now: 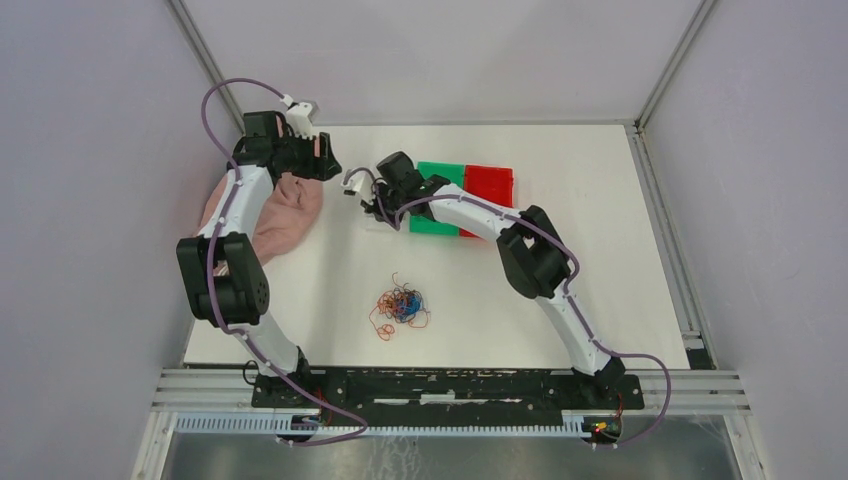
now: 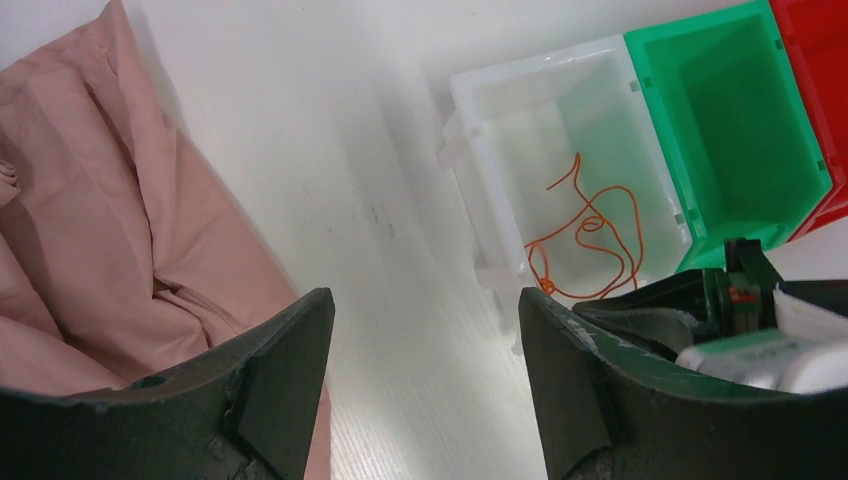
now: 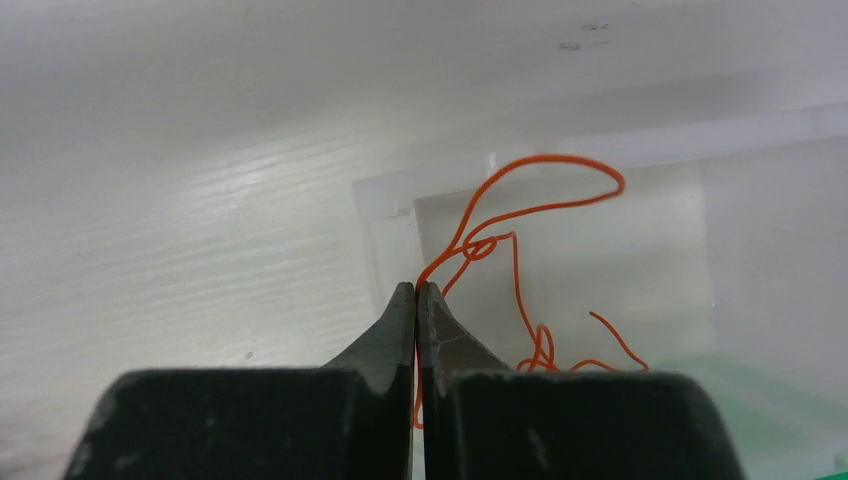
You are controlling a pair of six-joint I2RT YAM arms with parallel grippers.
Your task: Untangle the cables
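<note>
Right wrist view: right gripper (image 3: pixel 416 290) tight on orange cable (image 3: pixel 555 157) in white bin (image 2: pixel 540 100); left gripper (image 2: pixel 425 310) wide apart.

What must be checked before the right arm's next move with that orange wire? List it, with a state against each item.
1. Right pincer grips the orange wire: ok, shut on it.
2. Wire is free of the tangle of wires: ok, the tangle lies apart at mid-table.
3. Wire is over the white bin: ok, most of it lies inside the walls.
4. Wire is free of knots: cannot tell, a small loop shows near the grip.
5. Left pincer is out of the way: ok, open, empty, beside the pink cloth.
</note>
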